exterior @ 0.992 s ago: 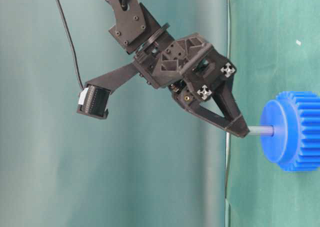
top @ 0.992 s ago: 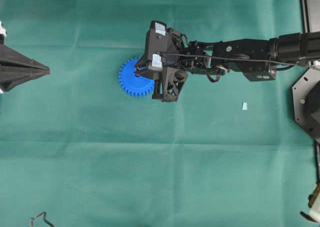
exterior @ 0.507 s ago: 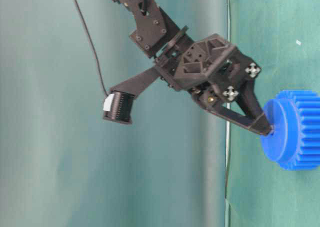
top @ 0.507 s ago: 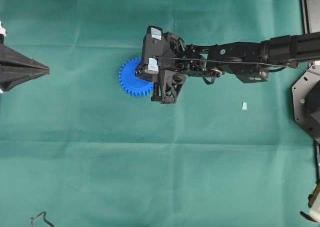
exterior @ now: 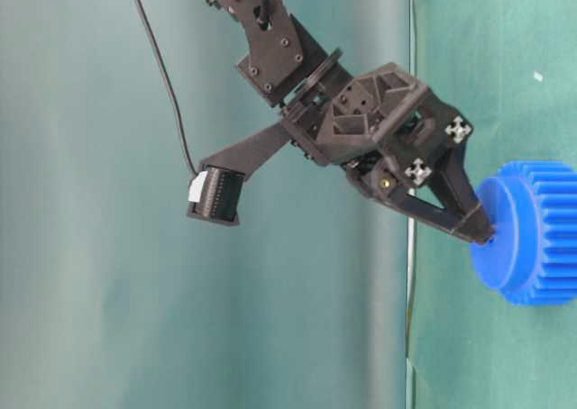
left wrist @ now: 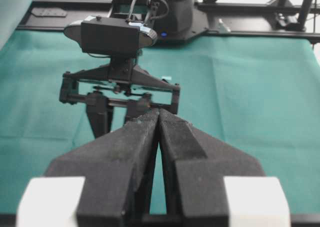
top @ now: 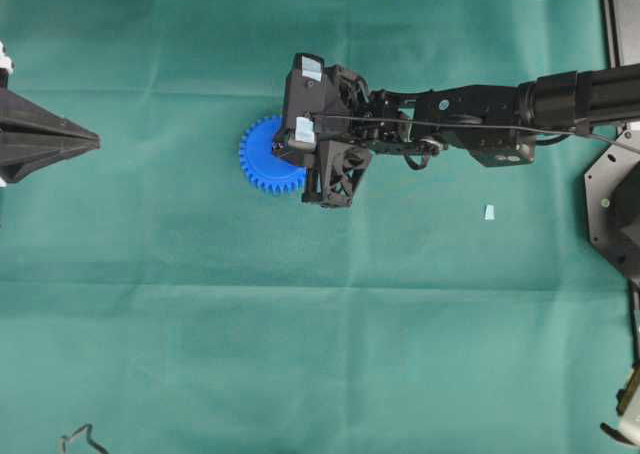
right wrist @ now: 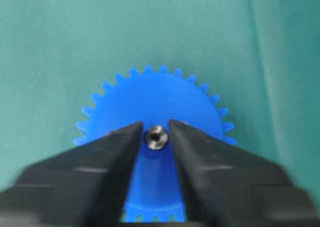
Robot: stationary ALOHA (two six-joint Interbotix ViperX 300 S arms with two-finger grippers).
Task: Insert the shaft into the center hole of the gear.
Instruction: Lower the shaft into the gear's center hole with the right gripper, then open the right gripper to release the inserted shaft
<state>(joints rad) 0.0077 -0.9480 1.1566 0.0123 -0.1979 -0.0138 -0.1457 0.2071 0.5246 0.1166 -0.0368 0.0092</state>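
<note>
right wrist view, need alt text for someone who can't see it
A silver-grey shaft, seen end-on, sits in the middle of a bright blue gear lying on green cloth. The right gripper has its two black fingers just either side of the shaft, slightly parted.

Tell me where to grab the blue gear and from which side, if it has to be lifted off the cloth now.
Grip the gear by its toothed rim, coming straight down from above with the jaws spanning two opposite sides. It lies flat on the green cloth, so the rim offers opposing faces. The shaft sits in the middle, and the right gripper is at it, so it would likely need to clear away first.
</note>
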